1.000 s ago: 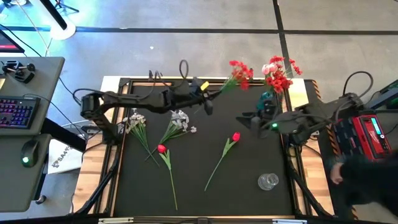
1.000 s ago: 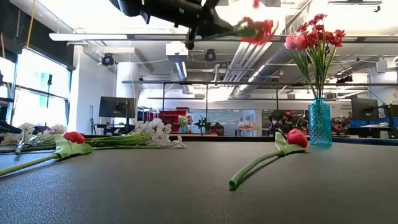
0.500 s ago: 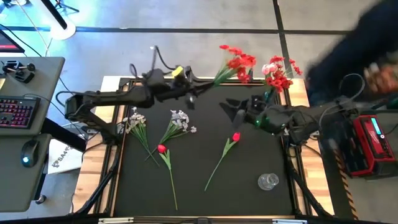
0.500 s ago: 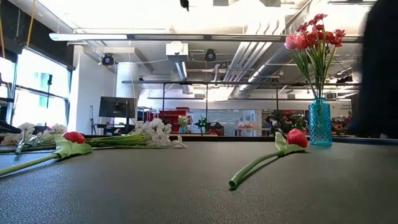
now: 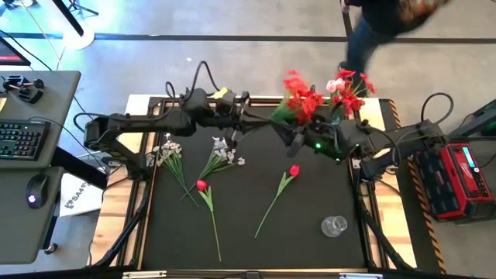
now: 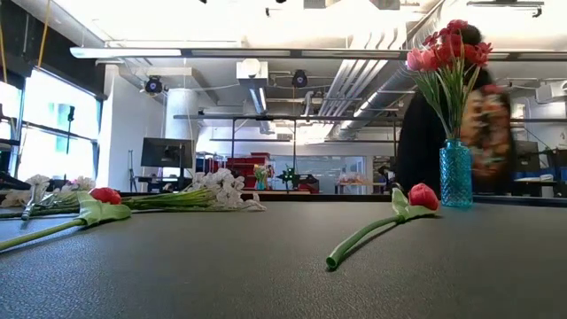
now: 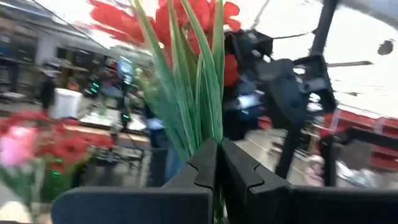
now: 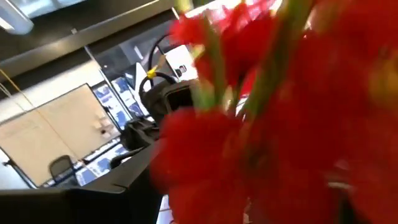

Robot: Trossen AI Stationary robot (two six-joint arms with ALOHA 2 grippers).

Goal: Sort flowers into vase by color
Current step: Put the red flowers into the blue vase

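My left gripper (image 5: 242,120) is in the air over the table's far part, shut on a red blossom cluster (image 5: 302,97). The cluster's green stems (image 7: 199,93) run out toward my right gripper (image 5: 295,138). That gripper stands open just under the blossoms, which fill the right wrist view (image 8: 273,124). Whether it touches them I cannot tell. A blue vase (image 6: 456,175) at the far right holds red and pink flowers (image 5: 346,89). Two red buds (image 5: 202,185) (image 5: 294,170) and two white sprays (image 5: 167,149) (image 5: 224,149) lie flat on the mat. My left gripper pinches the cluster's bundled green stems (image 7: 214,138) between its two shut fingers, well below the blossoms. The fingers come level from the table's left, roughly in line with the stems. The flower is lifted clear and slants toward the far right, blossoms leading.
A small clear glass vase (image 5: 334,225) stands near the table's right near corner. A person (image 5: 387,15) moves past beyond the far right corner and shows behind the blue vase in the low view (image 6: 434,142). Bare black mat (image 5: 256,248) lies along the near side.
My left gripper has risen out of the low view with the red cluster and drawn a little toward the table's left. My right gripper has travelled left and toward the far edge, up to the blossoms. A person has walked round the table's right side to beyond its far edge.
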